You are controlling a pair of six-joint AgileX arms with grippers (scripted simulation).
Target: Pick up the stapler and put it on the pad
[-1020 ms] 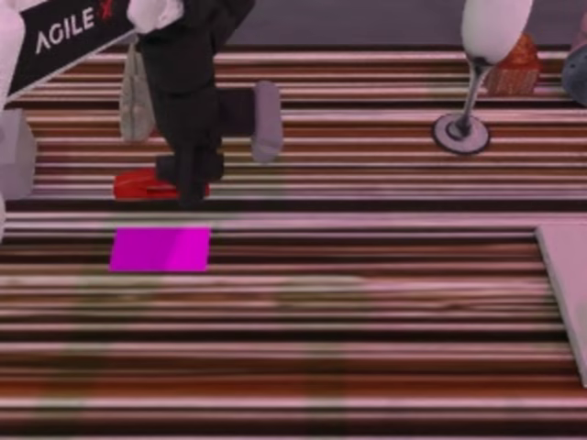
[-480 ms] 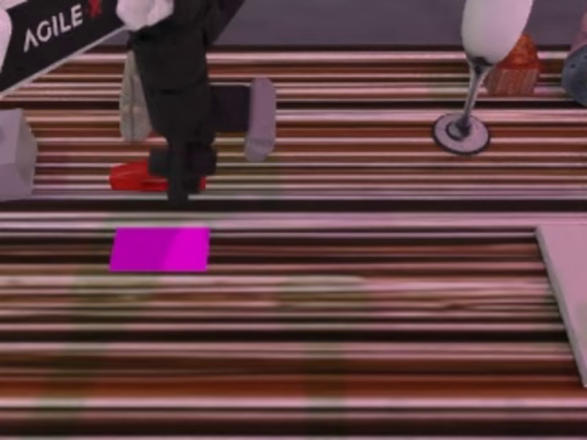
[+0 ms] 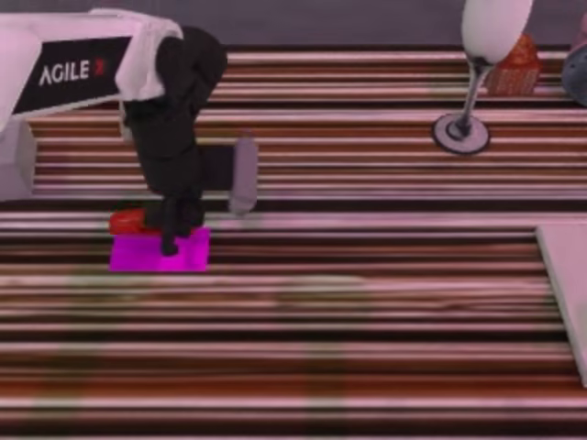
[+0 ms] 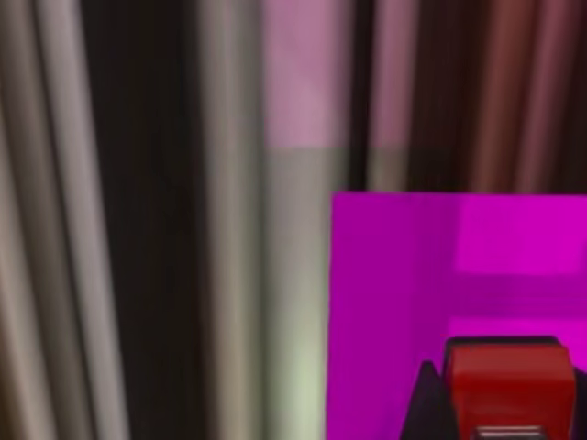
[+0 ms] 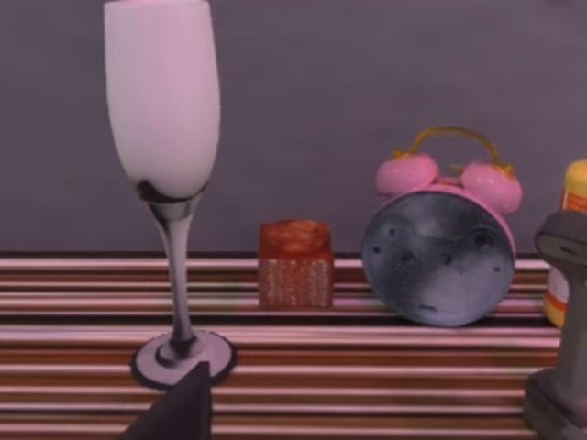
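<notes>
Spanning the scene, the striped table carries a champagne glass, apparently empty, at the back right. Since a second ago, my left gripper has carried the stapler, clamped between its fingers, forward over the pad. Right gripper's state: cannot tell.

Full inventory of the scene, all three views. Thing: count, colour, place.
stapler: 1, red, held over the pad's far edge, top view's left
pad: 1, magenta, flat on table, left
champagne glass: 1, pale, far right
small cube: 1, reddish-orange, behind the glass
alarm clock: 1, pink with grey face, far right
yellow container: 1, at right wrist view's edge
grey block: 1, far left edge
pale slab: 1, right edge
table: 1, striped brown and pink
left pincer: 1, black, shut on stapler over pad
right pincer: only a dark fingertip shows, near the glass
</notes>
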